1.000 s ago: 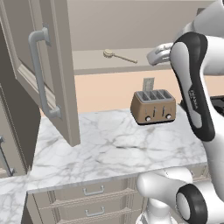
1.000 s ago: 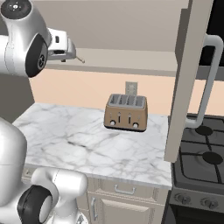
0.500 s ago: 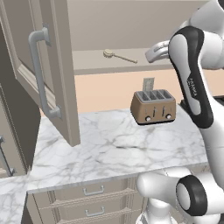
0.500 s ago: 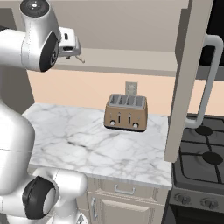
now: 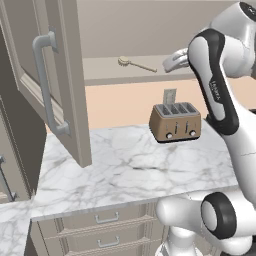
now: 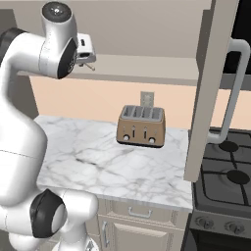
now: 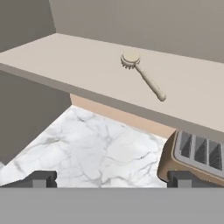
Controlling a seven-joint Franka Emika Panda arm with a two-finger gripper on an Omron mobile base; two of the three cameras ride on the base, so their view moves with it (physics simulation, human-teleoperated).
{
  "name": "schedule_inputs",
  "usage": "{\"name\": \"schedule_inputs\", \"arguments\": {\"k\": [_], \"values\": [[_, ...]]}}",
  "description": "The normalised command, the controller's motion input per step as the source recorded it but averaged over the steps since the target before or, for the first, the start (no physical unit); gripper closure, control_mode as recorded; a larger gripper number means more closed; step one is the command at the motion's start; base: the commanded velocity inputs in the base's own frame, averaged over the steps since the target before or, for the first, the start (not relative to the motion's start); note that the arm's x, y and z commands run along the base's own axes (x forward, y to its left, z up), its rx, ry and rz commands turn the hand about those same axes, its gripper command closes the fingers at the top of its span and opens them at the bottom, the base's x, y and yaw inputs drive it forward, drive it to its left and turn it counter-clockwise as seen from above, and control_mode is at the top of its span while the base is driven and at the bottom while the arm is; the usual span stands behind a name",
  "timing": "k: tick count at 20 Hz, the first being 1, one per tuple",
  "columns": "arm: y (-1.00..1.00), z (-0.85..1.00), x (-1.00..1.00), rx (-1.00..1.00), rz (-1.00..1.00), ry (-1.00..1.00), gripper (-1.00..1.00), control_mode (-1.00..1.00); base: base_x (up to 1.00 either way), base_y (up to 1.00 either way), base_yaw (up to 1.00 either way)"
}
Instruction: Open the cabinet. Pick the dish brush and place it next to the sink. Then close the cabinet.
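The cabinet stands open, its left door (image 5: 55, 75) and right door (image 6: 212, 88) both swung out over the counter. The dish brush (image 5: 135, 64), with a round pale head and a thin light handle, lies on the cabinet's bottom shelf (image 5: 105, 75). In the hand view the dish brush (image 7: 142, 75) lies ahead and a little right of centre on the shelf (image 7: 65, 57). My gripper (image 5: 169, 64) hovers at shelf height just right of the brush handle, apart from it. The gripper (image 7: 112, 179) is open wide with nothing between its fingers.
A brown toaster (image 5: 176, 122) (image 6: 142, 126) stands on the marble counter (image 5: 120, 167) below the shelf, by the back wall. A black stove (image 6: 225, 171) adjoins the counter on the right. Drawer fronts (image 5: 107, 217) run under the counter.
The arm's elbow has risen and the hand has edged left, closer to the brush. The brush, the doors and the toaster have not moved.
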Motion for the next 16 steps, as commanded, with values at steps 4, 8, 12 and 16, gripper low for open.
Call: {"name": "schedule_inputs", "arguments": {"k": [4, 8, 12, 16], "values": [[0.00, -0.04, 0.29, 0.00, 0.03, 0.00, -1.00, -1.00, 0.00, 0.00, 0.00], [0.00, 0.00, 0.22, 0.00, 0.00, 0.00, -1.00, -1.00, 0.00, 0.00, 0.00], [0.00, 0.00, 0.22, 0.00, 0.00, 0.00, -1.00, -1.00, 0.00, 0.00, 0.00], [0.00, -0.04, 0.29, -0.02, 0.00, 0.00, -1.00, -1.00, 0.00, 0.00, 0.00]]}}
